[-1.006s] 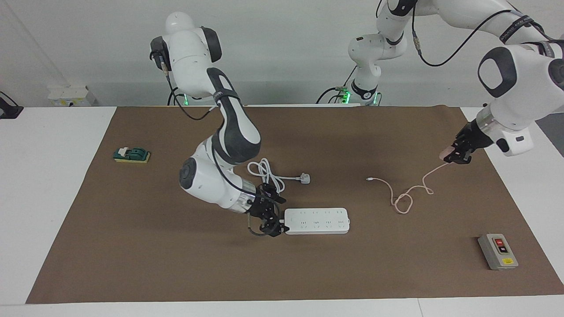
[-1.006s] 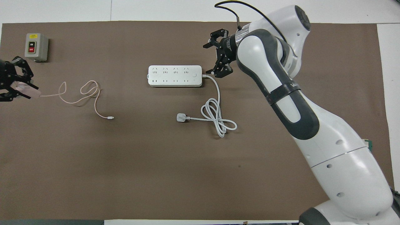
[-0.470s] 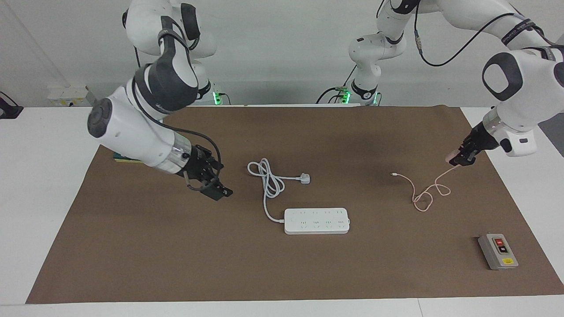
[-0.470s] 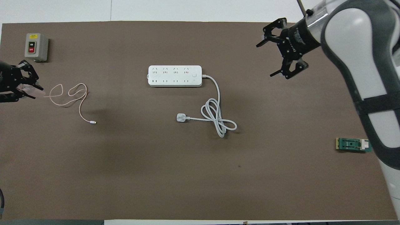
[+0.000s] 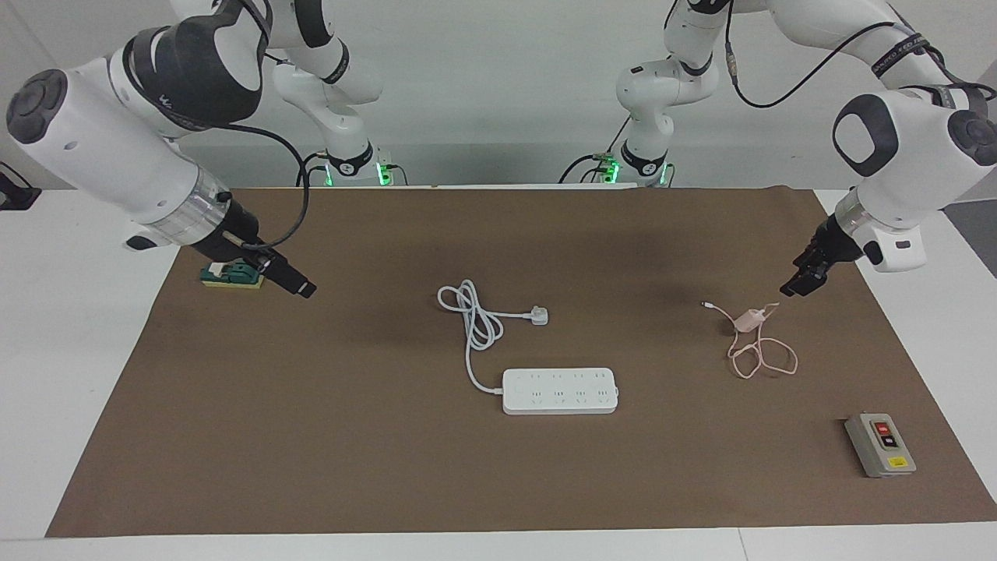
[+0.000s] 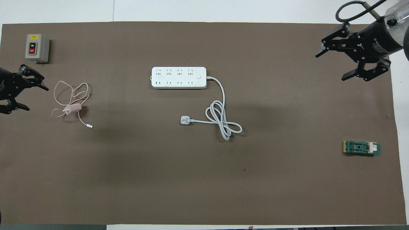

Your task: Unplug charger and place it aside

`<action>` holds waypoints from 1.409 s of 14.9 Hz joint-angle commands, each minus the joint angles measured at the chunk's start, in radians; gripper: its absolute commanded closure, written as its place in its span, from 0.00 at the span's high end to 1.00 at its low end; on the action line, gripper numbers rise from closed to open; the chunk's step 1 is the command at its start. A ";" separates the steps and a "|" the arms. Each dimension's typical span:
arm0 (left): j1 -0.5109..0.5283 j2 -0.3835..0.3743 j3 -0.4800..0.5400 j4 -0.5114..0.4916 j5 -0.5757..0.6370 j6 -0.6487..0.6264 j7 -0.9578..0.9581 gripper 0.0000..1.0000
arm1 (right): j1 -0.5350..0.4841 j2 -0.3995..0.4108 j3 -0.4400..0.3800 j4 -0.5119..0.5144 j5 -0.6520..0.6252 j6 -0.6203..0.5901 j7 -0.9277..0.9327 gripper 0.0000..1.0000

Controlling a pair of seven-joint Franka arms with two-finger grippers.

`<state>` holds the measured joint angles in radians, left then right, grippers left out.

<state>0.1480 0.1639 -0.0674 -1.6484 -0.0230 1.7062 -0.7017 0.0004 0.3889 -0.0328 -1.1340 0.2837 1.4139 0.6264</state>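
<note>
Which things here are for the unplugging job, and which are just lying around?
For the job: charger, power strip, left gripper.
Lying about: switch box, green block. The right gripper is moving away.

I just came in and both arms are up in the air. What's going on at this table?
The small pale pink charger with its thin looped cable lies loose on the brown mat, unplugged from the white power strip, toward the left arm's end. The left gripper hangs open and empty beside it. The right gripper, also open and holding nothing, is over the mat's edge at the right arm's end, off to one side of a green block.
</note>
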 commanded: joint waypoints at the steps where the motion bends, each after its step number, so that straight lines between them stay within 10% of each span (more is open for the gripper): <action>1: -0.004 -0.009 0.005 0.083 0.001 -0.106 0.140 1.00 | -0.031 -0.085 0.010 -0.084 -0.049 0.002 -0.184 1.00; 13: -0.120 -0.150 -0.008 0.101 -0.002 -0.266 0.502 1.00 | -0.046 -0.439 0.008 -0.463 -0.322 0.060 -0.800 1.00; 21: -0.111 -0.161 0.009 0.091 -0.008 -0.275 0.608 1.00 | -0.040 -0.436 -0.010 -0.478 -0.318 0.186 -0.783 1.00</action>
<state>0.0376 -0.0063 -0.0692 -1.5507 -0.0242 1.4413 -0.1236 -0.0340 -0.0326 -0.0348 -1.5928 -0.0305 1.5787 -0.1505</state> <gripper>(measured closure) 0.000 0.000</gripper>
